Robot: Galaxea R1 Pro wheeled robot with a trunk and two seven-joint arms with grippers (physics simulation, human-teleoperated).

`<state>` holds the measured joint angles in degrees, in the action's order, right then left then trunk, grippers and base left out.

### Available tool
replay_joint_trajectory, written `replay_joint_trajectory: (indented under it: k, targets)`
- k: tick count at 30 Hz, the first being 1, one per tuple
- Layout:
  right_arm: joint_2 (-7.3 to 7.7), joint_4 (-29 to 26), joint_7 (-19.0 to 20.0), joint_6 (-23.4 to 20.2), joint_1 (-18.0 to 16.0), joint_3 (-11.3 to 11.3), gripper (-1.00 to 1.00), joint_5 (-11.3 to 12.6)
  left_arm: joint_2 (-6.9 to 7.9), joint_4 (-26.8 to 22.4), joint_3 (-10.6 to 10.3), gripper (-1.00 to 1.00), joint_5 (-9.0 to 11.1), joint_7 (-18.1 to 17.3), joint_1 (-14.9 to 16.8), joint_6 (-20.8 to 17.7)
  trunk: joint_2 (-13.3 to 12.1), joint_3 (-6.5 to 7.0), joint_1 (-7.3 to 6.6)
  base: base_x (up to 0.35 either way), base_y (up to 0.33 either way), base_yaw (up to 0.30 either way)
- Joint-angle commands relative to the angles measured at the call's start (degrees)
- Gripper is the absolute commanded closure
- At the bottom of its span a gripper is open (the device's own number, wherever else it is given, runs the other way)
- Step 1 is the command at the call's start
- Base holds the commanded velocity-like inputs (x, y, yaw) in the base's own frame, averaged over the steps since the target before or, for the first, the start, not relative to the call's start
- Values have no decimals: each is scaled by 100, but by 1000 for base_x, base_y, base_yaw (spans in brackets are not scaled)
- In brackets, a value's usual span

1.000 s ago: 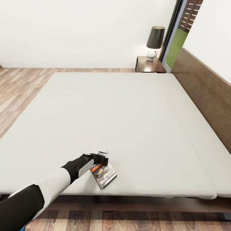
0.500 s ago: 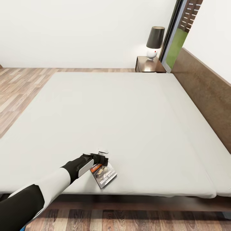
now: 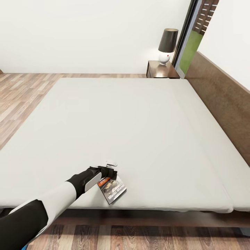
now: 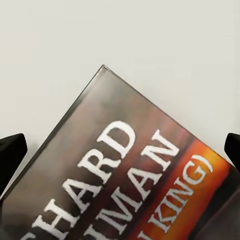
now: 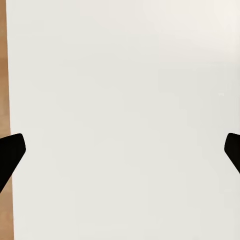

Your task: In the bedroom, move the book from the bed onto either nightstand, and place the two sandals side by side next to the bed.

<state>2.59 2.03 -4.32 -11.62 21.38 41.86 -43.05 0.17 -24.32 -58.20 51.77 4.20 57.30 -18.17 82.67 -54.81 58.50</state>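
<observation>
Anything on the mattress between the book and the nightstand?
No. In the head view, bare bed stretches from the book to the nightstand.

Lighting and render quality: bright, even, diffuse.

Head view: flat illumination, no hard source evident; faint glow on the wall behind the lamp [image 3: 168, 46] at 1 o'clock; soft shadow band under the bed [image 3: 139, 118] edge at 6 o'clock; glossy sheen on the nightstand [image 3: 162, 70] top. Straight lines lean outward toward the frame edges. Slight softness throughout. Left wrist view: the book [image 4: 125, 180] lettering close and blurred, cover edge greyish with glare. Right wrist view: near-white, featureless, almost overexposed.
</observation>
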Motion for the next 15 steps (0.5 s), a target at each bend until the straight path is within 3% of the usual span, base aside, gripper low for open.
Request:
replay_joint_trajectory:
  k: [1, 15]
  targets:
    - [2, 7, -21, -7, -2, 47, -100, -54, 4, -3, -34, -100, 167, 46, -105, -38, 1, -3, 1, -4, 0, 0]
    - [4, 0, -17, -7, -2, 50, -100, -54, 1, -3, -34, -100, 167, 46, -105, -41, 1, -3, 1, -31, 0, 0]
